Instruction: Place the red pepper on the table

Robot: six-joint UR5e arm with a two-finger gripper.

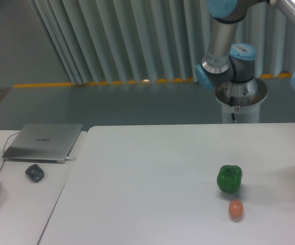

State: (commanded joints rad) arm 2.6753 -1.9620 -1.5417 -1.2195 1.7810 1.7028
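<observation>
While the arm (224, 46) stands behind the table (152, 168) at about one o'clock, neither its gripper nor the red pepper appears in view, so the tool's state and the pepper's whereabouts cannot be told. Green pepper (229, 178) and small orange-brown egg (235, 209) sit at four o'clock. A sound placement would likely lower slowly onto bare tabletop, well apart from both.
</observation>
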